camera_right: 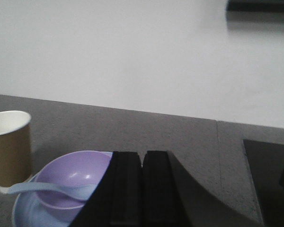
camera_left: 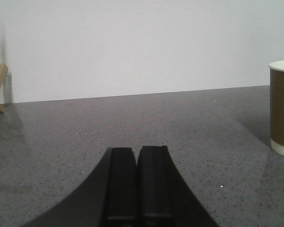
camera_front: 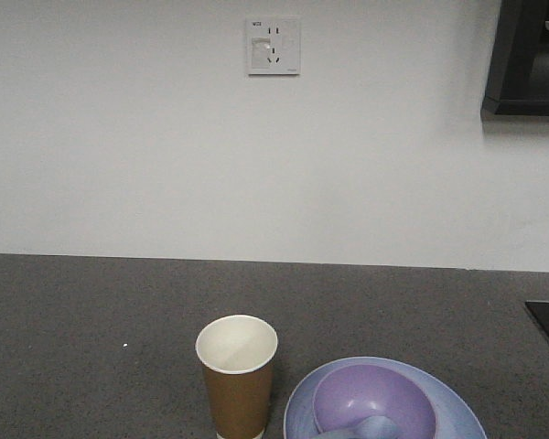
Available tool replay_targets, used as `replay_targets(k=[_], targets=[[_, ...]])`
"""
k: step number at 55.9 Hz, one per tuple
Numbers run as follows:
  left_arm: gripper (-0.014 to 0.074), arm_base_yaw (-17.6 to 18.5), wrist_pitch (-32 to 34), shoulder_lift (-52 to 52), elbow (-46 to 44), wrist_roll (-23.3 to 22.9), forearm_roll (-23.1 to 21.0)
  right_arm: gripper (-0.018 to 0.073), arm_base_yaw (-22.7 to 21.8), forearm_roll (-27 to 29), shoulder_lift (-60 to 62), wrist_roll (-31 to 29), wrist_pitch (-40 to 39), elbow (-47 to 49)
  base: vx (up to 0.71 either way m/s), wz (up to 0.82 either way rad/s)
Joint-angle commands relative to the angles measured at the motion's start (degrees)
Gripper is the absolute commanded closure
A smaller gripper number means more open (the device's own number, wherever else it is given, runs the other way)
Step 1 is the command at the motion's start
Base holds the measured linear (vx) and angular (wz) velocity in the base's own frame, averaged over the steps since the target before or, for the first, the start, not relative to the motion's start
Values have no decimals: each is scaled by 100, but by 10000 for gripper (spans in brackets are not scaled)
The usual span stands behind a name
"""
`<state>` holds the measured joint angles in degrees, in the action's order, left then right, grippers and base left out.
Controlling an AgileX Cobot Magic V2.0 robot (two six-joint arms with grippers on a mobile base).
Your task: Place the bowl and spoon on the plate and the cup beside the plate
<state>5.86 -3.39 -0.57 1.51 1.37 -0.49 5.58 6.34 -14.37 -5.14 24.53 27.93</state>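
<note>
Status: layout looks essentially complete, judging from these views. Round pale blue shallow plate (camera_front: 457, 402) sits at the near edge of the dark grey speckled surface (camera_front: 91, 311), right of centre. Small lavender-purple plastic bowl (camera_front: 375, 398) rests on the plate, inside its rim. Small pale blue-white plastic spoon (camera_right: 47, 188) lies with its scoop in the bowl and its handle out over the bowl's rim toward the cup side; handle tip seems to end over the plate's edge, can't confirm contact. Tapered brown paper cup (camera_front: 237, 377) stands upright just beside the plate on its left; touching or a small gap, can't tell.

Left hand (camera_left: 137, 184): fingers pressed together, nothing between them, low over bare surface well left of the cup. Right hand (camera_right: 142, 187): fingers pressed together, empty, just right of the bowl and plate.

Remaining, my read: nothing on placement. Only open point is whether spoon-in-bowl counts as "on plate". If yes, done; just park the arms.
</note>
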Motion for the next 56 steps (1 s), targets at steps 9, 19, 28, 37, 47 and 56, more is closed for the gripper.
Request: replay_targets(k=[9, 19, 28, 37, 47, 56], targets=[[600, -11, 459, -40, -148, -57, -52, 568, -89, -1101, 543, 966, -1841, -1544, 0, 0], [600, -11, 459, -40, -148, -57, -52, 568, -531, -1096, 1093, 972, -1931, -2489, 0, 0], [600, -11, 459, -40, -148, -57, -52, 568, -601, -1079, 1535, 993, -2110, -3018, 0, 0], [600, -11, 454, -40, -148, -57, -52, 568, -593, -1080, 1507, 993, -1972, -2990, 0, 0], [600, -11, 454, -40, -148, -57, -52, 568, -593, -1080, 1507, 993, -1972, -2990, 0, 0], [600, -11, 454, -40, -148, -57, -52, 568, -593, -1080, 1507, 993, -1972, -2990, 0, 0]])
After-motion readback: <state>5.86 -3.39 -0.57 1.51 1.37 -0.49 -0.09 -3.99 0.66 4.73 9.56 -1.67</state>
